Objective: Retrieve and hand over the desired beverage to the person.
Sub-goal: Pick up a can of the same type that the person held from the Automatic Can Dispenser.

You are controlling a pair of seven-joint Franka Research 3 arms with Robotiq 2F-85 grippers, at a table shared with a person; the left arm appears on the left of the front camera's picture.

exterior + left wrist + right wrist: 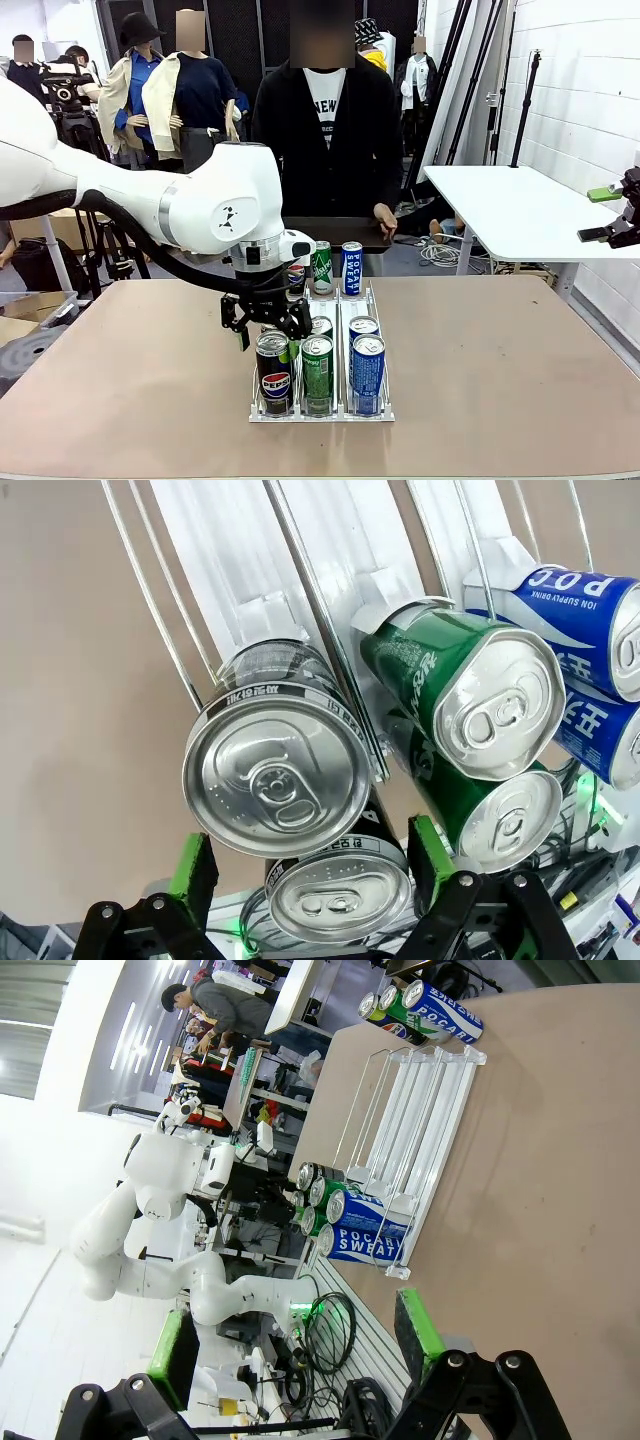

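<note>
While every can in view stands in the white wire rack [320,413] or just beyond its far end and none is lifted, the task reads as early: choosing and gripping, lifting, and the hand-over all appear left to do, and which drink is wanted cannot be told. Left gripper [268,332]: jaws wide apart, holding nothing, poised just above the rack's left lane, its green pads either side of a silver can top in the wrist view. Near row of the rack, left to right: black Pepsi can [274,372], green can [317,372], blue Pocari Sweat can [367,368], each with another can just behind it; three more cans just beyond the far end. Person [325,130]: standing at the far side of the table behind the rack, one hand [385,218] resting on a dark tray-like thing [335,232] at the far edge. Right gripper [603,214]: far right, raised well apart from the rack, jaws spread, nothing between them. Surface: matte brown table [500,380], bare apart from the rack and the cans. Room: cardboard boxes [30,300] on the floor at left, a white side table [520,205] at right, poles leaning against a white brick wall [590,90] beyond it.
</note>
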